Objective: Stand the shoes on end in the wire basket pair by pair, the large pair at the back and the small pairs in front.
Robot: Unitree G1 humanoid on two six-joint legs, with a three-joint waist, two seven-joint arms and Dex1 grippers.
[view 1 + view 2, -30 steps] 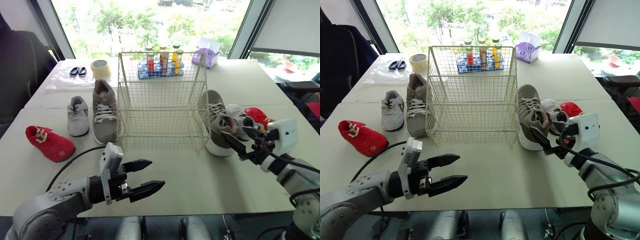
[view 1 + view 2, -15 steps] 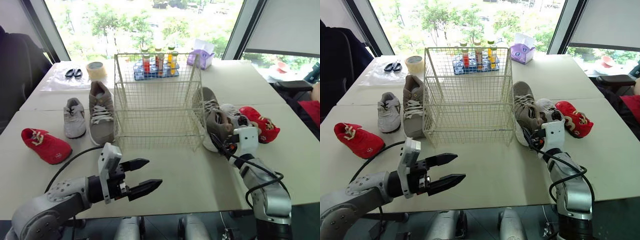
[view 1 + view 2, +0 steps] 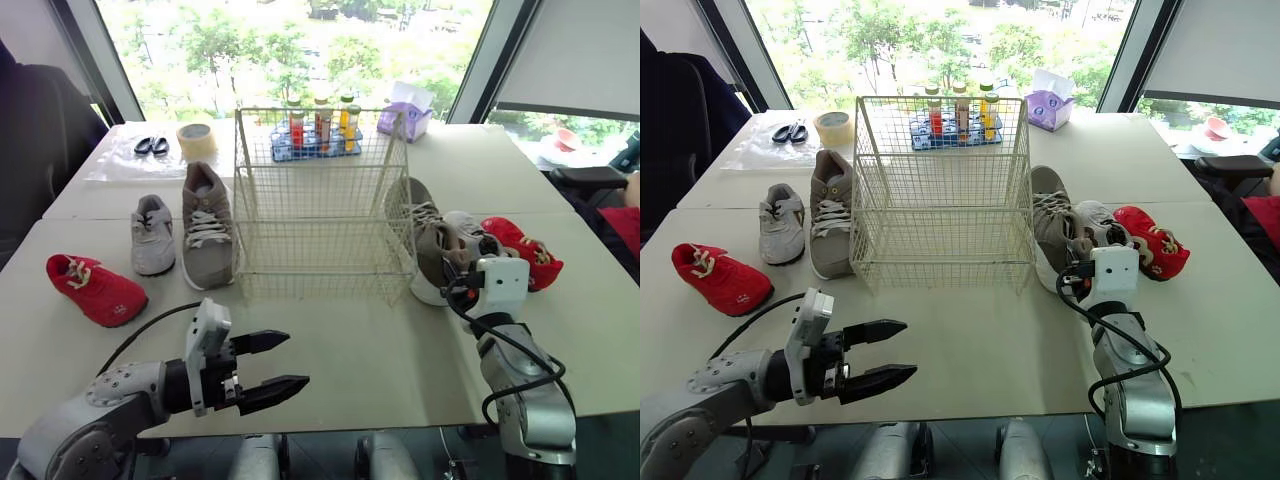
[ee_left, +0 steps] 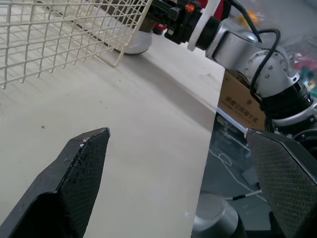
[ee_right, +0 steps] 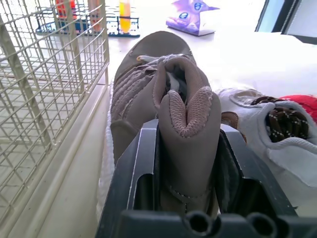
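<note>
Head view: right pincer [image 3: 455,283] is pinching the heel of the big tan shoe [image 3: 430,245], which lies on the table [image 3: 400,350] just ahead of it, close beside the basket [image 3: 320,230]. Left pincer [image 3: 295,360] hangs spread wide and empty, the basket well ahead of it

Left wrist view: lots of free tabletop between this pincer and the basket corner

Right wrist view: the padded collar squashes in the grip, so I'd guess soft upper, stiff sole, fairly light, likely to droop toe-down once lifted. Small white shoe [image 5: 267,134] sits just beside the pincer, away from the basket, so probably straight up, then over the rim
</note>
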